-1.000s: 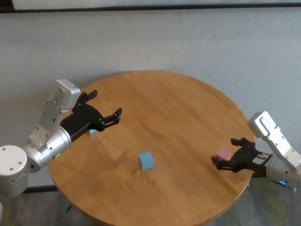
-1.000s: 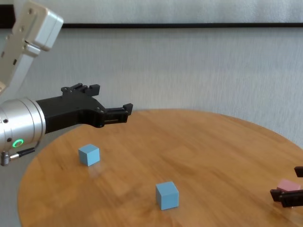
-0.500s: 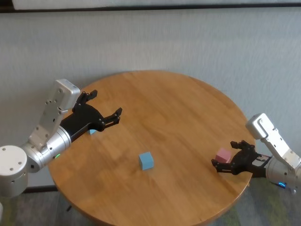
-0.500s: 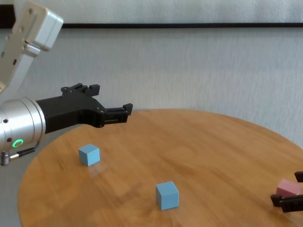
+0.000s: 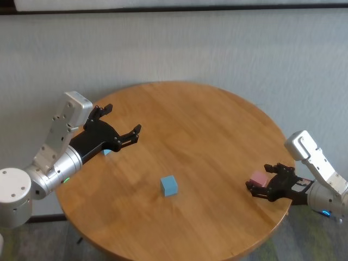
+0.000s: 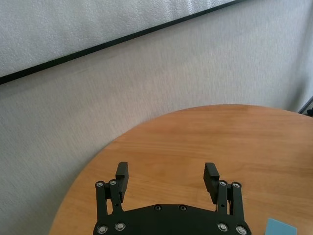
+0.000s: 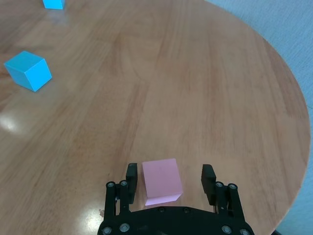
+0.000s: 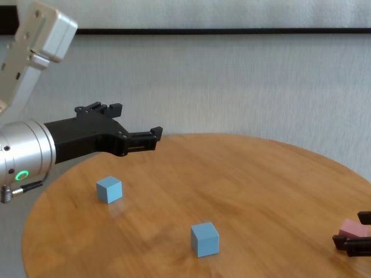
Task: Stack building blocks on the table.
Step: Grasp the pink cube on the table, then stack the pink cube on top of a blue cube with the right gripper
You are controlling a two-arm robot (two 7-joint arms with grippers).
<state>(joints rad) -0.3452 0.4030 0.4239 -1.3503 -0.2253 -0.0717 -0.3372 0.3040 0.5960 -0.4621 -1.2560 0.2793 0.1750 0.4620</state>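
the right wrist view shows the right gripper (image 7: 167,177) open astride the pink block (image 7: 161,181).

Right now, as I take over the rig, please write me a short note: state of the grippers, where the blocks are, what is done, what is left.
Right gripper: open, low at the table's right edge, fingers either side of the pink block, not closed on it.
Left gripper: open, held above the table's left side, holding nothing.
Blue blocks: one on the left, below the left gripper; one near the middle front.
Done: nothing stacked.
Left: grasp pink, stack all three.
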